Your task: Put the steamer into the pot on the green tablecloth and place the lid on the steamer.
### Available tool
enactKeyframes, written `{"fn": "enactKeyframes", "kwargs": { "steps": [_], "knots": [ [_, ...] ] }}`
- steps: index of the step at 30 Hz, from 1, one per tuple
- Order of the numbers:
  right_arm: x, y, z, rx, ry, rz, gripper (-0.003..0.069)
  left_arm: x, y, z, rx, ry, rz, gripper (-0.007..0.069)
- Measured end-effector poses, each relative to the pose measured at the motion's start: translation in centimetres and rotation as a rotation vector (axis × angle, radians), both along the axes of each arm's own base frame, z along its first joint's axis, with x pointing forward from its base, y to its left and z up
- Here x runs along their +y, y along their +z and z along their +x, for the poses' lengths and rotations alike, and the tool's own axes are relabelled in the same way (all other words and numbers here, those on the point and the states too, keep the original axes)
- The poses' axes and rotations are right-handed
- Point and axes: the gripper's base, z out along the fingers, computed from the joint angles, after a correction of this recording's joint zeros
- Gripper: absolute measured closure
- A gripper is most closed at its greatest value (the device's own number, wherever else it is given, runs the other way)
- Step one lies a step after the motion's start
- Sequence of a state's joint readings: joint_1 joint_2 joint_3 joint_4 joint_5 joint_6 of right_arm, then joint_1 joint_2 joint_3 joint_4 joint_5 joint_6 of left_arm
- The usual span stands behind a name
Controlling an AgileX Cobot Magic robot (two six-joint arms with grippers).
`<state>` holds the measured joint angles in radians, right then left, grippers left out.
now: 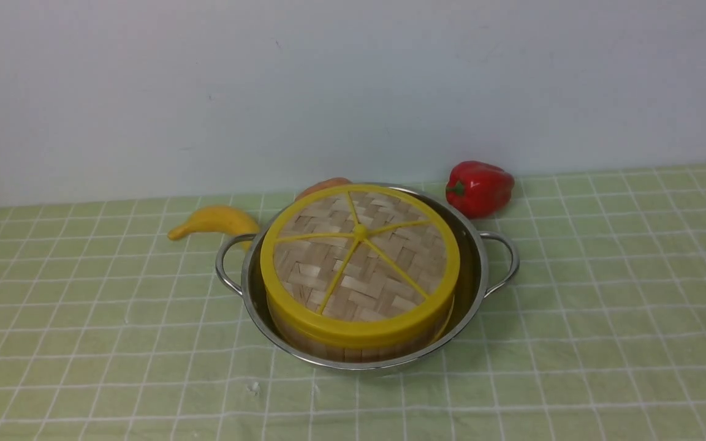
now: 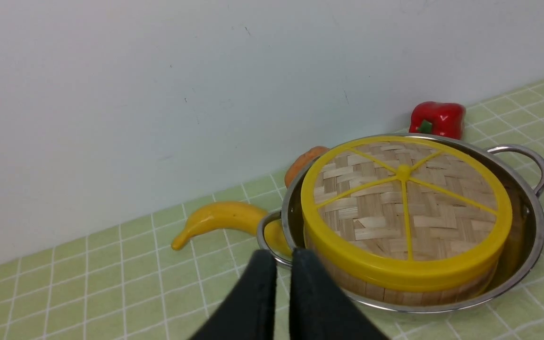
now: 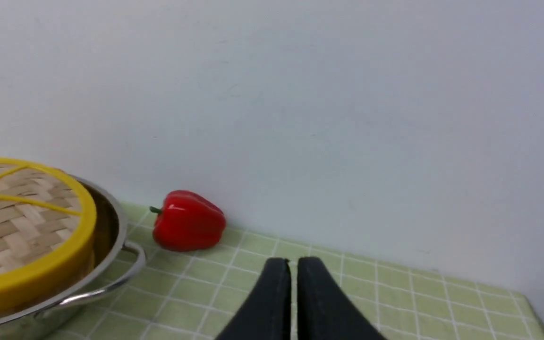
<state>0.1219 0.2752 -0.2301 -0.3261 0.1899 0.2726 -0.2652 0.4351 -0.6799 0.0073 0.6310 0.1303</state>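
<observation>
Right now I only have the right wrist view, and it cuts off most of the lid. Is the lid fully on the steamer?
Observer: Yes. In the front view the lid covers the whole steamer, which sits inside the pot.
Operator: Anything on the pot's other side?
Observer: A banana lies on the green tablecloth by the pot's left handle.
Operator: And the left gripper?
Observer: The left gripper is shut, holding nothing, apart from the pot.

banana [image 1: 215,220] and pepper [image 1: 479,187] flank pot [image 1: 474,257].
</observation>
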Motion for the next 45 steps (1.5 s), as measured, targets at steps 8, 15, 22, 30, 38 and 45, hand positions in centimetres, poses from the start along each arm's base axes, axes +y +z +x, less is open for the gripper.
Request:
{"fn": "enactKeyframes", "kwargs": {
  "steps": [8, 15, 22, 30, 38, 45],
  "knots": [
    [-0.7, -6.0, -2.1, -0.043, -0.081, 0.082, 0.0588, 0.0, 0.0, 0.0, 0.0, 0.0, 0.0, 0.0569],
    [-0.7, -6.1, -2.2, -0.047, -0.08, 0.094, 0.0567, 0.0, 0.0, 0.0, 0.0, 0.0, 0.001, 0.0556],
    [-0.7, -6.2, -2.2, -0.045, -0.08, 0.097, 0.0549, 0.0, 0.0, 0.0, 0.0, 0.0, 0.001, 0.0539],
    [-0.7, -6.2, -2.2, -0.046, -0.08, 0.097, 0.0529, 0.3, -0.1, -0.3, -0.02, 0.012, 0.031, 0.0529],
    [-0.7, -6.1, -2.2, -0.054, -0.078, 0.098, 0.0505, 2.5, -7.1, -1.6, -0.093, 0.317, 0.024, 0.0518],
    [-0.7, -6.1, -2.2, -0.054, -0.078, 0.098, 0.0483, 2.9, -15.6, -1.7, -0.121, 0.433, -0.08, 0.0504]
  ]
}}
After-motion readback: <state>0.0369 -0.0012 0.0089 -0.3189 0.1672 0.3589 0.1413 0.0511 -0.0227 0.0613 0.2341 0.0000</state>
